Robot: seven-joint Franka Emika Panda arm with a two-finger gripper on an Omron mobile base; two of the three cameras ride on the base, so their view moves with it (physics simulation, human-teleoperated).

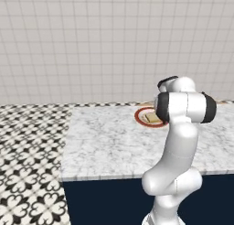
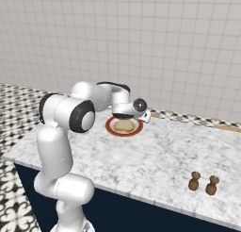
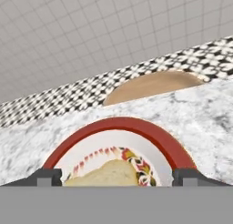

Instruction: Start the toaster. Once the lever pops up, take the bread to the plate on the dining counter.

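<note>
The bread (image 3: 105, 175) lies flat on the plate (image 3: 136, 126), directly between the two fingers (image 3: 45, 176), which stand wide apart on either side of it and hold nothing. That spread, with the slice resting on the plate instead of being pinched, suggests the delivery step is essentially done and the hand sits low over the plate because it was the drop point. The plate rests on the marbled surface (image 2: 160, 155) beyond the fingers.
</note>
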